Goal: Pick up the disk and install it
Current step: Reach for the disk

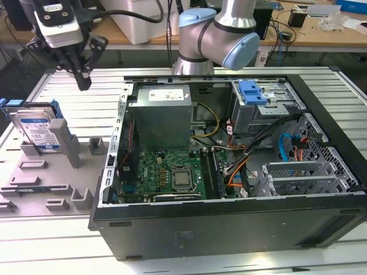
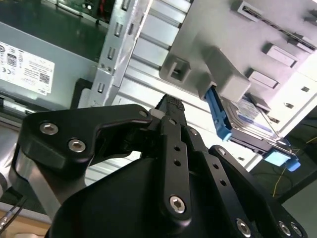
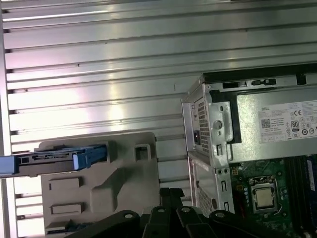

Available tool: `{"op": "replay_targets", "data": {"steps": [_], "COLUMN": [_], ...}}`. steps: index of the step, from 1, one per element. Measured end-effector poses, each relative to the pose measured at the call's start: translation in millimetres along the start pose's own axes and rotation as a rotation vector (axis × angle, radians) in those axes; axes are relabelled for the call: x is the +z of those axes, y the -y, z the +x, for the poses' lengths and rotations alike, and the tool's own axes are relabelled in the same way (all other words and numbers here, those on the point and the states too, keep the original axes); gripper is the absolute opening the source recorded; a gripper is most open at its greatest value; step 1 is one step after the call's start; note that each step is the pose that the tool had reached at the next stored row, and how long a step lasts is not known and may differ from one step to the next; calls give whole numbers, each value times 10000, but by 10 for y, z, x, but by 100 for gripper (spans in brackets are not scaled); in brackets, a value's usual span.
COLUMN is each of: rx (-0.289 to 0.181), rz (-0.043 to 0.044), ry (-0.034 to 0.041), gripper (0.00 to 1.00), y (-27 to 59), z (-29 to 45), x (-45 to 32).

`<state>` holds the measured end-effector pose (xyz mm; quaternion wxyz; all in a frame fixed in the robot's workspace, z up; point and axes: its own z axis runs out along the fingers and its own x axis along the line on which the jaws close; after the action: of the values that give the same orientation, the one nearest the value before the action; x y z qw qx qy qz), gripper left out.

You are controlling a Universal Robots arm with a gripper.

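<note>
The disk [image 1: 35,130], silver with a blue-and-white label and a blue frame, stands on edge, leaning in a grey holder block [image 1: 51,183] at the exterior view's left. My gripper [image 1: 84,83] hangs in the air above and behind it, toward the exterior view's right, well apart from it, with its black fingers closed together on nothing. In both wrist views the disk [image 2: 247,119] [image 3: 54,159] shows edge-on in the holder [image 2: 223,49] [image 3: 109,188], beyond the gripper [image 2: 171,105] [image 3: 170,192].
An open computer case [image 1: 229,229] lies on its side on the ribbed metal table [image 1: 51,240], just right of the holder in the exterior view. Inside are a grey power-supply box [image 1: 160,117], a green motherboard [image 1: 166,175], cables and a drive bay with a blue latch [image 1: 252,91].
</note>
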<state>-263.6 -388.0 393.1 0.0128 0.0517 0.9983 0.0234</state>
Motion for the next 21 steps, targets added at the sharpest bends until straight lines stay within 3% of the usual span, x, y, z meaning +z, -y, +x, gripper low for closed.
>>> {"op": "replay_targets", "data": {"steps": [3,12,16,17,21], "rx": [25,104,138,147,170], "rz": [0,-16,-85,-126,-295], "ry": [1,3,-2,-7,-25], "gripper": [11,11,11,11,11], "y": [-5,-15,2,8,24], "z": [160,473,676,742,893], "x": [-3,-9,-15,-17,-21]}}
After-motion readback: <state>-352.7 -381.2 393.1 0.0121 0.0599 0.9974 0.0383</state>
